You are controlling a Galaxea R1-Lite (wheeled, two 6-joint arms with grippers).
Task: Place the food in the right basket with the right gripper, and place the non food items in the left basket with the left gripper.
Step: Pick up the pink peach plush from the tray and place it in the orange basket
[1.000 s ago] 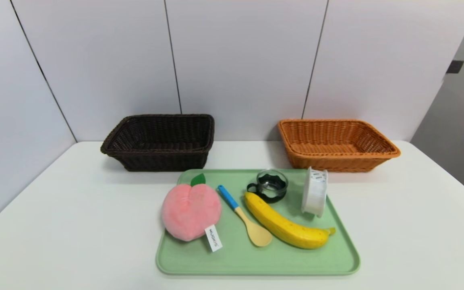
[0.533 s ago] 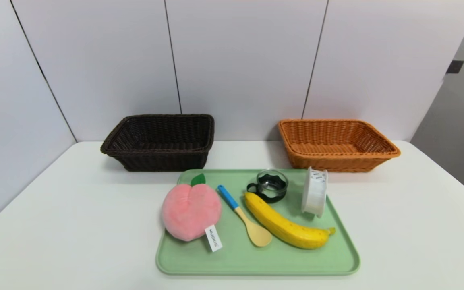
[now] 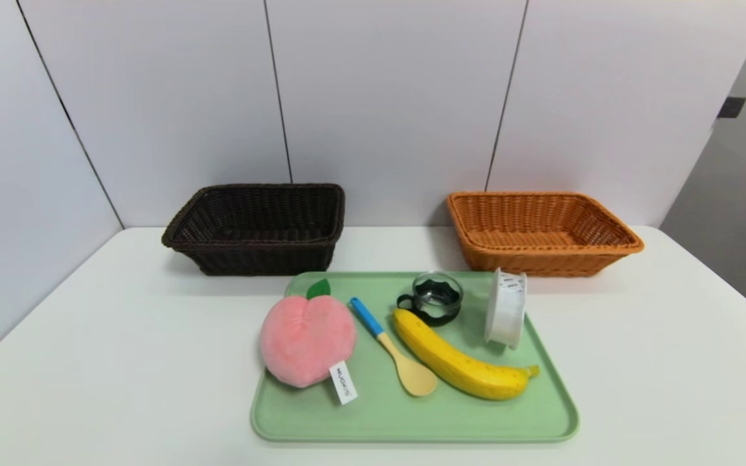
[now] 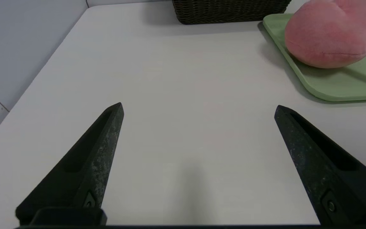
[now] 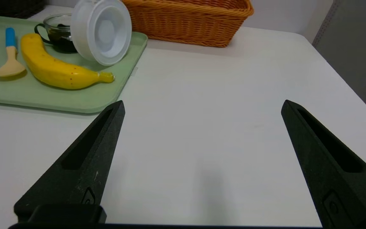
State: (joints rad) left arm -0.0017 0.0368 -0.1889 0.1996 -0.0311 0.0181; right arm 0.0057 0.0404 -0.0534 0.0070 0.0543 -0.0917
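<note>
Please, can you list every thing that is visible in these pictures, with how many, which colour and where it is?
Rectangular woven wicker basket: one, dark brown, back left of the table, empty.
Rectangular woven wicker basket: one, orange-tan, back right, empty.
Flat plastic tray: one, pale green, centre front of the table.
Plush peach with green leaf and white tag: one, pink, left part of the tray.
Spoon with blue handle: one, tan, on the tray between peach and banana.
Long banana: one, yellow, on the tray, right of the spoon.
Small glass cup with black handle: one, clear, back of the tray.
Tape roll: one, white, standing on edge, right part of the tray.
Table: one, white.
Left gripper: black, open, over bare table left of the tray.
Right gripper: black, open, over bare table right of the tray.
</note>
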